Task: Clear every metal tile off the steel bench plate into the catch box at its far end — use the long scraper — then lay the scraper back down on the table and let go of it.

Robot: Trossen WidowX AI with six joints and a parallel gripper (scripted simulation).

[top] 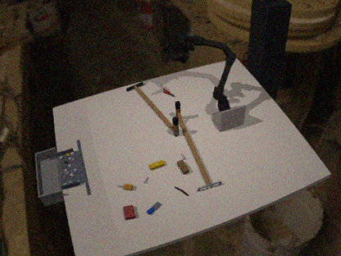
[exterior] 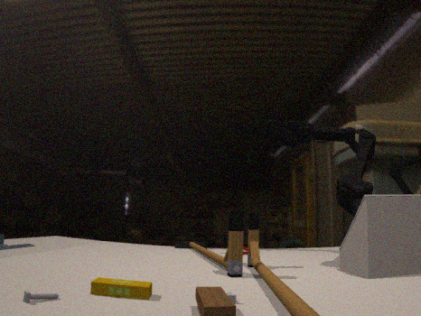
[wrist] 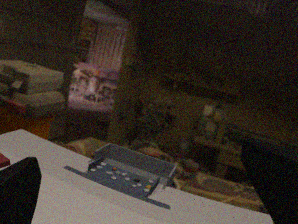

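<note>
Black gripper hangs spread and empty in the top view, past the table's back edge, beyond two long wooden-handled tools, one black-headed, one grey-headed; which is the scraper is unclear. Exterior: upright grips invite a level, centred approach. Wrist: small tiles dot the blue-grey steel plate, beside its catch box.

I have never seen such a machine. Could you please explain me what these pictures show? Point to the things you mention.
The machine is one black arm (top: 229, 63) (exterior: 367, 151). Its gripper (top: 176, 49) is open and holds nothing. One picture looks down from above, one looks across the table (top: 114, 125) (exterior: 158, 266) (wrist: 75, 200) from low, and one looks out past the gripper's fingers. On the table lie two long tools with wooden handles, a yellow block (top: 156, 165) (exterior: 121, 288), a brown block (top: 183, 167) (exterior: 216, 302) and small items. Tiles lie on the plate (top: 78, 169) (wrist: 107, 181).
</note>
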